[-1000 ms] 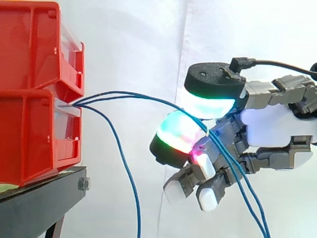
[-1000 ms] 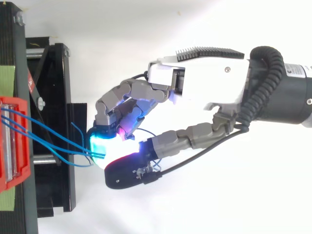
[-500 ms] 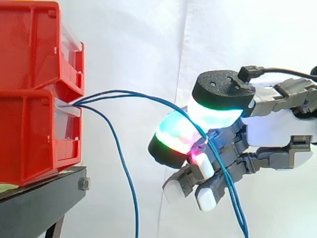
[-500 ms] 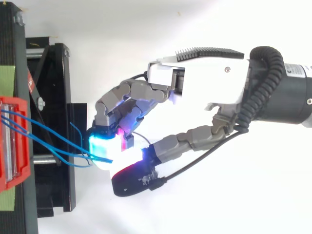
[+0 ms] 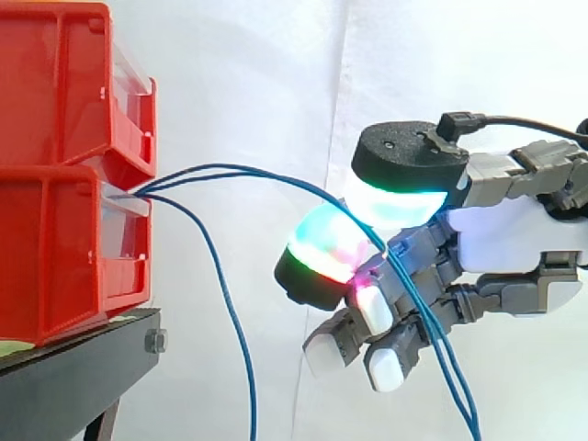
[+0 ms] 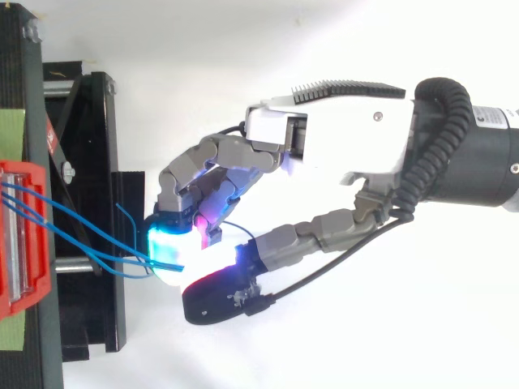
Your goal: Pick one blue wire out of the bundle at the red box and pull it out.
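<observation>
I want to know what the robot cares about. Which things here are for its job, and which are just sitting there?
For the job:
blue wires
lower red box, where the wires come out
hand, curled round two of the wires

Just there:
upper red box
black stand
white curtain

White curtain (softly creased), black stand
</observation>
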Controlling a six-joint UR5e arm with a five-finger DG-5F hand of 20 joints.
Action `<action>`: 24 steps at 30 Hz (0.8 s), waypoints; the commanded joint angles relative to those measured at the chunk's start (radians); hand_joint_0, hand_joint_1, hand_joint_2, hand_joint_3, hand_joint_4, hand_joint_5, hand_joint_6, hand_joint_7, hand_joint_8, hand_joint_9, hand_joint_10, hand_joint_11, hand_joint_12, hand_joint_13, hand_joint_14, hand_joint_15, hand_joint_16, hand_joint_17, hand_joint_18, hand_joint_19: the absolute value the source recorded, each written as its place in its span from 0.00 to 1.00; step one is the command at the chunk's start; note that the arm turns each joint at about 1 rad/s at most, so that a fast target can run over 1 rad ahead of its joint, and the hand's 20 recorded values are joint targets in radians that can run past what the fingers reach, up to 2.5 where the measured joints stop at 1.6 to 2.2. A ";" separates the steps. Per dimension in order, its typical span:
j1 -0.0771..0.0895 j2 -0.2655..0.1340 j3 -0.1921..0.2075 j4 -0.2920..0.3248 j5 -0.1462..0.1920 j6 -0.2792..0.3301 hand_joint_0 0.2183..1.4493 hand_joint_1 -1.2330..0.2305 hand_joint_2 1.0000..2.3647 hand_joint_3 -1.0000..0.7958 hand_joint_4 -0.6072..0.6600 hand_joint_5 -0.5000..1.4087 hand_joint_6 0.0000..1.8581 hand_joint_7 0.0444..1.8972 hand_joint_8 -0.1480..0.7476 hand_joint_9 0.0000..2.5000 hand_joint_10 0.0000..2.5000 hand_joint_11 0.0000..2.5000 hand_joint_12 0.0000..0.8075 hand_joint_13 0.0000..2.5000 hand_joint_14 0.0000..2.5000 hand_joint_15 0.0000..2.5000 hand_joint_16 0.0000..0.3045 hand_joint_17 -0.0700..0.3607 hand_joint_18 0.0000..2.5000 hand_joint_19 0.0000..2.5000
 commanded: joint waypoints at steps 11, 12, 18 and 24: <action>0.000 0.000 0.001 -0.007 -0.007 0.040 0.36 0.24 0.01 0.39 0.66 0.15 0.48 0.46 0.55 0.31 0.01 0.28 0.56 0.26 0.00 0.14 0.20 0.47 0.29 0.17; 0.000 0.000 0.001 -0.007 -0.007 0.040 0.36 0.24 0.01 0.37 0.66 0.15 0.48 0.46 0.55 0.31 0.01 0.27 0.56 0.27 0.00 0.13 0.20 0.47 0.29 0.17; -0.002 0.000 0.002 -0.009 -0.007 0.046 0.31 0.35 0.00 0.29 0.69 0.17 0.45 0.54 0.54 0.32 0.01 0.20 0.56 0.26 0.00 0.13 0.19 0.47 0.29 0.19; 0.000 0.000 0.002 -0.007 -0.007 0.049 0.30 0.47 0.01 0.33 0.67 0.20 0.40 0.57 0.55 0.33 0.00 0.19 0.56 0.26 0.00 0.13 0.19 0.47 0.27 0.20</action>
